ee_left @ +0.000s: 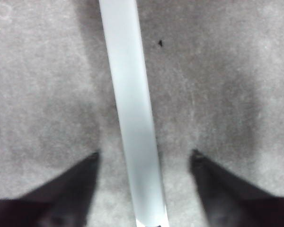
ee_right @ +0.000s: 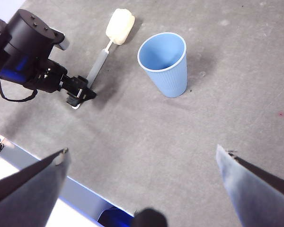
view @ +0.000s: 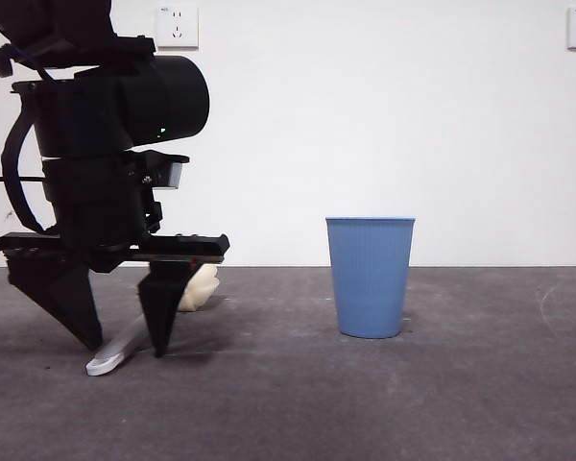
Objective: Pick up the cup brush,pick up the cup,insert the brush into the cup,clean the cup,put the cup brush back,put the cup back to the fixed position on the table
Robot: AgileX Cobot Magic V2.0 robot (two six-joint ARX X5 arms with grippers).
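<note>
Nearest to you in the front view, the left gripper [view: 130, 348] is right down at the table [view: 288, 403], its 2 black jaws spread wide, 1 on either side of the cup brush [view: 125, 348]. Your left wrist view backs this up: the pale grey handle runs straight up the middle between the 2 tips [ee_left: 144, 158], with bare table showing on both sides, so nothing's pinched yet and the jaws aren't touching it. The brush is lying flat on the table, looped white end toward the camera just in front of the jaws, cream sponge head [view: 200, 286] poking out behind the gripper, further back.

A bit further along and off to the side, the cup [view: 370, 277] stands upright on the table, well apart from the brush and the left gripper, mouth up and nothing in it as far as the right wrist view shows.

Your right gripper [ee_right: 142, 156] is hanging high over the table, jaws wide apart, gripping nothing, looking down on the cup [ee_right: 164, 64], the brush [ee_right: 102, 56] and the left arm.

Way back there's a white wall [view: 365, 115] with 2 sockets [view: 178, 26].
</note>
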